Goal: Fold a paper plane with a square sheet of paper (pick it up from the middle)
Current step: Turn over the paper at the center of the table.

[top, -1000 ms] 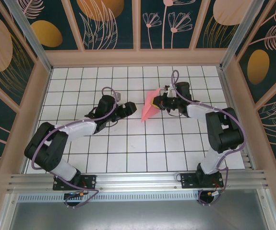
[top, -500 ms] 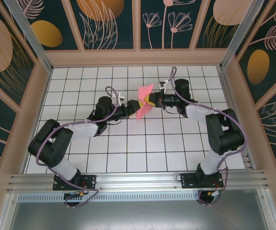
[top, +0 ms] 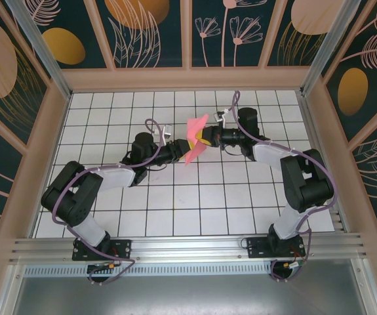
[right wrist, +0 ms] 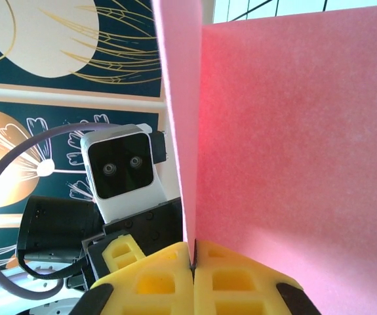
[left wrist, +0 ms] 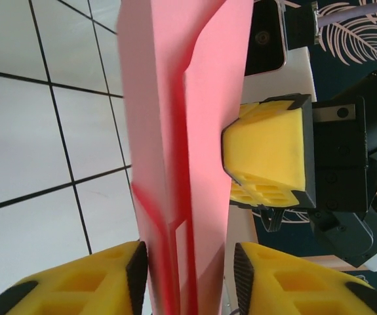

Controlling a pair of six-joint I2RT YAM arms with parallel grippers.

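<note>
At the centre of the white grid table (top: 175, 197), a folded pink paper (top: 193, 141) is held aloft between two grippers.

Over the far half of the table, the left arm (top: 103, 177) and the right arm (top: 299, 177) are stretched inward from their bases at the near edge, and their wrists are set almost nose to nose. The folded pink paper is held between them, clear of the surface and standing on edge. In the left wrist view, creases and layered flaps are seen running along its length. The left gripper (left wrist: 188, 262) is closing on the paper from one side, with its yellow pads (left wrist: 83, 289) still apart on either side of it. The right gripper (right wrist: 193, 262) is clenched on the paper from the opposite side. Its two yellow pads are shut together, with only the thin sheet pinched in the seam.
</note>
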